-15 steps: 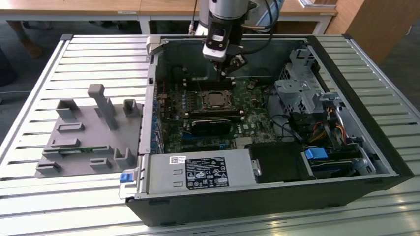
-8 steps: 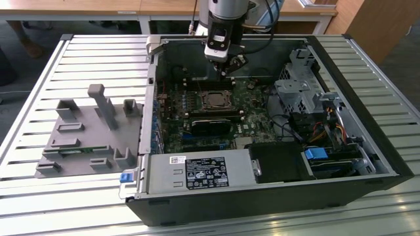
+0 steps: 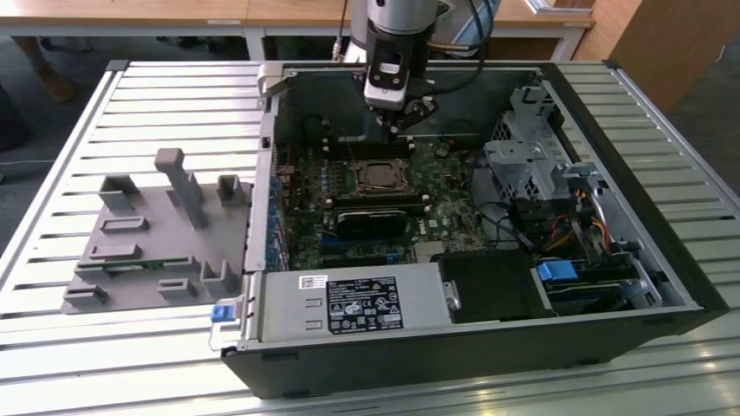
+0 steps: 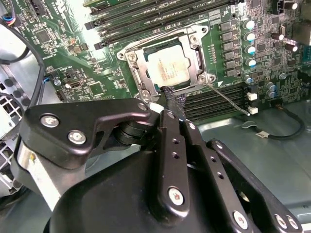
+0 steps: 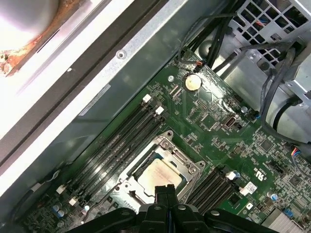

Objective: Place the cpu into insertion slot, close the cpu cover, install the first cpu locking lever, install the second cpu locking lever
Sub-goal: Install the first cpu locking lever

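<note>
Hovering pressed together and empty, the tool (image 4: 173, 99) sits just beside the insertion slot's (image 4: 140, 73) near edge, the cpu (image 4: 167, 68) lying straight ahead.

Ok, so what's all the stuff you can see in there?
computer case: one, black, open, on the slatted table.
circuit board: one, green, inside the case.
cpu: one, silver-grey, middle of the board.
cpu cover: one, silver, framing the cpu.
long slots: several, black, beside the cpu.
round battery: one, silver, on the board.
power box: one, silver, at the case's edge.
cables: several, mixed colours, at the exterior view's right.
holder: one, grey, on the table.
end effector: one, black, shut, tip at the cover's edge.
</note>
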`<state>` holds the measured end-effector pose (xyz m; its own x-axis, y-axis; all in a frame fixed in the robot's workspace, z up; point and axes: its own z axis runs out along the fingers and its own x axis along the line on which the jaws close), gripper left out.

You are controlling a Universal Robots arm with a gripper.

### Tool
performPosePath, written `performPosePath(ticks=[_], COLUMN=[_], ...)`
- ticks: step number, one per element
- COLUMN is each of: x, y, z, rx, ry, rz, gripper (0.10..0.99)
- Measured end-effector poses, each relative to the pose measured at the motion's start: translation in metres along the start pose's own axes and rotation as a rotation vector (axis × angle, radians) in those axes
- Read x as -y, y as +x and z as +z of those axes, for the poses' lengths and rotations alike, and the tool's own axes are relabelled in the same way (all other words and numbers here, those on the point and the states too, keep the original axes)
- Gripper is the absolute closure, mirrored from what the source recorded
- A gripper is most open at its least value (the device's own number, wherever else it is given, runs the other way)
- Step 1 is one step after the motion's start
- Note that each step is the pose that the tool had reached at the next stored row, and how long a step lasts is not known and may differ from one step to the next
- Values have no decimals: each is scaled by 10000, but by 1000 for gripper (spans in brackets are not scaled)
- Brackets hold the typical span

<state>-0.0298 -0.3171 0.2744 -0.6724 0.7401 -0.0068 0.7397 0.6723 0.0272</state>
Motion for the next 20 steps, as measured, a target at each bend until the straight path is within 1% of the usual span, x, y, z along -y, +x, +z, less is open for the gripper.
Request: performPosePath(ticks=[20], x=[0], y=[0], z=[0], rx=[-18], ry=[-4], rz=[-667], gripper=[980])
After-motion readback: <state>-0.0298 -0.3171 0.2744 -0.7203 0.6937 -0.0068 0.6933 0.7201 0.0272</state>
